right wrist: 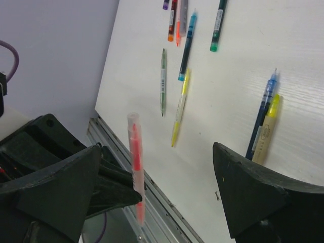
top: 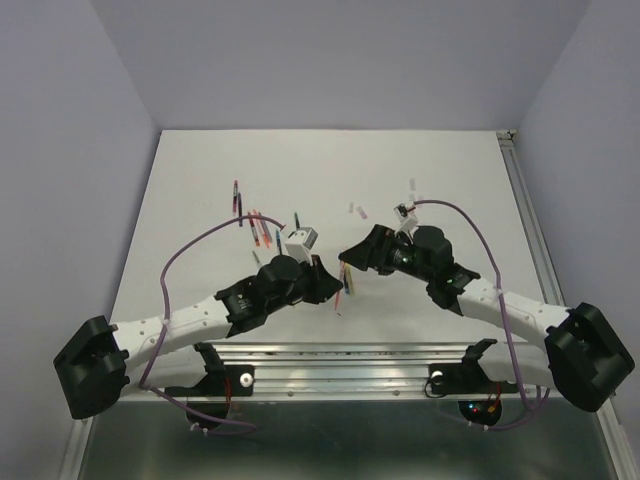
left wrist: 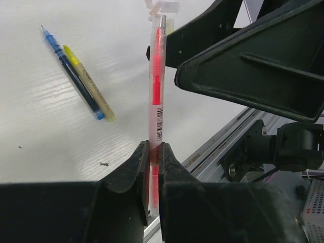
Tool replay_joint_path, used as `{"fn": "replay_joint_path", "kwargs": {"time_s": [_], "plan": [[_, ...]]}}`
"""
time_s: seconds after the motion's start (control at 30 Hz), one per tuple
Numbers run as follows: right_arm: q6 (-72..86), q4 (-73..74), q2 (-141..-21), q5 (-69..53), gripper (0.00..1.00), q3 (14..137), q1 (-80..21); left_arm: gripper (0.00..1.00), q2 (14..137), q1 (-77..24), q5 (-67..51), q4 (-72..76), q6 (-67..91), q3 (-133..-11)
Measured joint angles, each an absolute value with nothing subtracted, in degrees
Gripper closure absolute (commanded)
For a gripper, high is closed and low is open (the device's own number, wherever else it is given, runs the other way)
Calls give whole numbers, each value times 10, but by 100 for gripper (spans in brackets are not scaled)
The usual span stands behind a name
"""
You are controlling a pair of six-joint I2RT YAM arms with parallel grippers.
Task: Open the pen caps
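Observation:
My left gripper (left wrist: 154, 147) is shut on the near part of a red pen (left wrist: 157, 96) and holds it roughly level above the table's near edge. The pen's clear cap (left wrist: 158, 25) is on its far end, also seen in the right wrist view (right wrist: 133, 121). My right gripper (right wrist: 156, 149) is open wide and empty, its fingers (right wrist: 253, 192) on either side of the capped end without touching it. In the top view the left gripper (top: 328, 285) and right gripper (top: 350, 258) face each other at the table's front middle.
A blue pen (left wrist: 71, 68) and a yellow pen (left wrist: 91, 86) lie side by side on the white table (left wrist: 45, 131). Several more pens (right wrist: 163, 81) lie farther back left (top: 262, 230). Small pale pieces (top: 356, 211) lie mid-table. A metal rail (top: 350, 355) runs along the near edge.

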State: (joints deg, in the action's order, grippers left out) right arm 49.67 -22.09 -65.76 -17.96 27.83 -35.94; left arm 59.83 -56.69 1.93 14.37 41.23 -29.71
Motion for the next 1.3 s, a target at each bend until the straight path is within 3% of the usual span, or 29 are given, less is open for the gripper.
{"fn": "replay_joint_path", "kwargs": {"time_s": [0.17,0.33,0.47,0.6,0.67,1.1,1.3], "plan": [[488,-228,-694,-163,25,321,-378,100,598,-569,16,144,417,-295],[481,-225,-707,-152,52,343,-385,100,599,-569,15,144,423,-295],[477,-214,-715,-149,64,353,-387,100,599,-569,18,144,425,-295],[474,-197,-715,-148,90,353,-389,100,599,-569,20,143,425,-295],[475,-194,-715,-146,98,354,-391,100,599,-569,20,141,425,-295],[467,-74,-740,-55,99,420,-402,100,599,-564,22,173,449,-271],[475,-27,-812,-104,99,467,-366,100,599,-557,46,209,476,-239]]}}
